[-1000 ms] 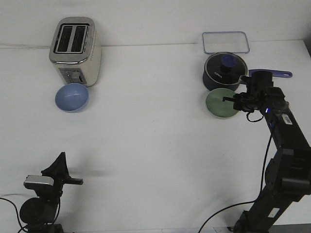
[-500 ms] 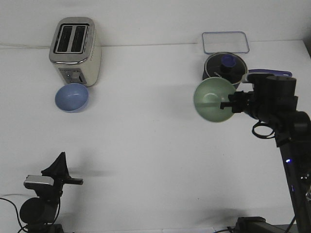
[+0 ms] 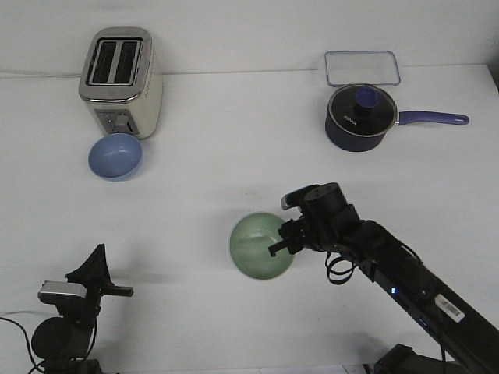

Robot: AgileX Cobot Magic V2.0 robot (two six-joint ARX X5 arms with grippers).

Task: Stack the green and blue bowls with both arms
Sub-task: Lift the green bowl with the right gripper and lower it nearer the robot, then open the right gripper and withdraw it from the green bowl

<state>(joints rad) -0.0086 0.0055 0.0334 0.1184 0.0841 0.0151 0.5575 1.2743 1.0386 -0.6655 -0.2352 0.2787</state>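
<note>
The pale green bowl [image 3: 260, 245] is near the middle of the table, toward the front, with its opening facing up. My right gripper [image 3: 282, 240] is shut on its right rim; I cannot tell whether the bowl rests on the table or hangs just above it. The light blue bowl [image 3: 115, 156] sits upright at the left, just in front of the toaster. My left gripper [image 3: 97, 274] is low at the front left, far from both bowls, and its jaws are shut on nothing.
A silver toaster [image 3: 121, 80] stands at the back left. A dark navy saucepan [image 3: 359, 115] with a blue knob and long handle is at the back right, with a clear rectangular lid [image 3: 362, 68] behind it.
My right arm has carried the green bowl from beside the saucepan, lifting it first, then moving it left and toward the front to the table's middle. The left arm has not moved.
</note>
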